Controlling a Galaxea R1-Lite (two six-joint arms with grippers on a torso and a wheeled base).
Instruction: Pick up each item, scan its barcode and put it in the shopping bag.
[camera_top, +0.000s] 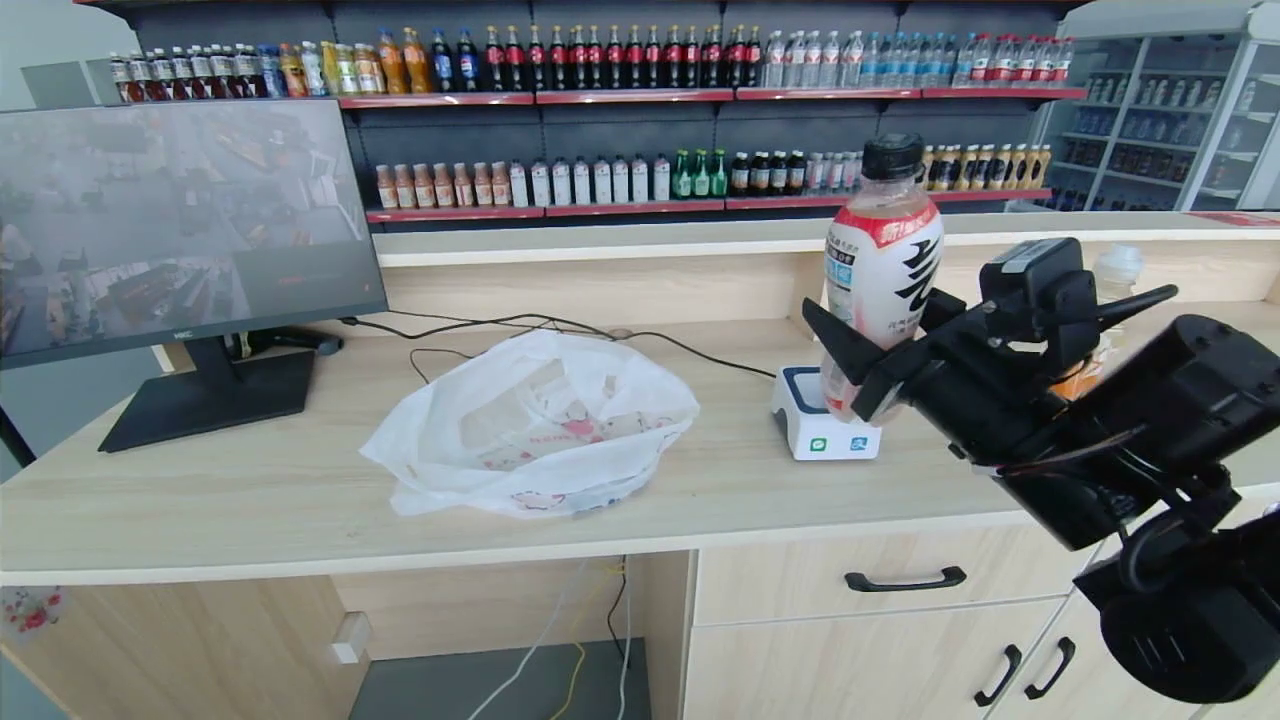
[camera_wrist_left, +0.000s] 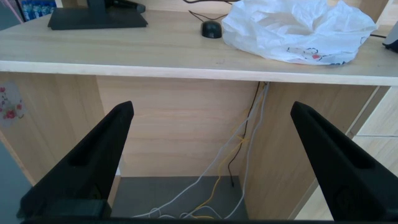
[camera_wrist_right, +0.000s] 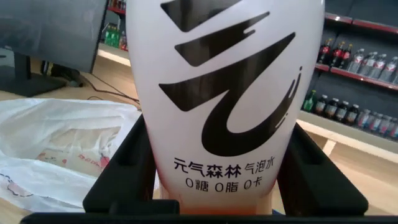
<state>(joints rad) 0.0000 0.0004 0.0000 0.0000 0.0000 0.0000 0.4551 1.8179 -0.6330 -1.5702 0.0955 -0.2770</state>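
Observation:
My right gripper (camera_top: 868, 368) is shut on a drink bottle (camera_top: 880, 270) with a white label and a black cap, held upright just above the small white scanner (camera_top: 822, 420) on the counter. Close up in the right wrist view, the bottle (camera_wrist_right: 224, 93) sits between the black fingers (camera_wrist_right: 121, 171). The white plastic shopping bag (camera_top: 535, 425) lies open on the counter left of the scanner, with some packets inside; the shopping bag (camera_wrist_left: 295, 28) also shows in the left wrist view. My left gripper (camera_wrist_left: 211, 155) hangs open below the counter edge, in front of the cabinet, holding nothing.
A monitor (camera_top: 175, 225) stands at the counter's left, with cables (camera_top: 520, 325) and a black mouse (camera_wrist_left: 211, 29) behind the bag. Another bottle (camera_top: 1115, 275) stands behind my right arm. Drawers (camera_top: 905, 580) sit under the counter. Shelves of drinks (camera_top: 600, 120) line the back wall.

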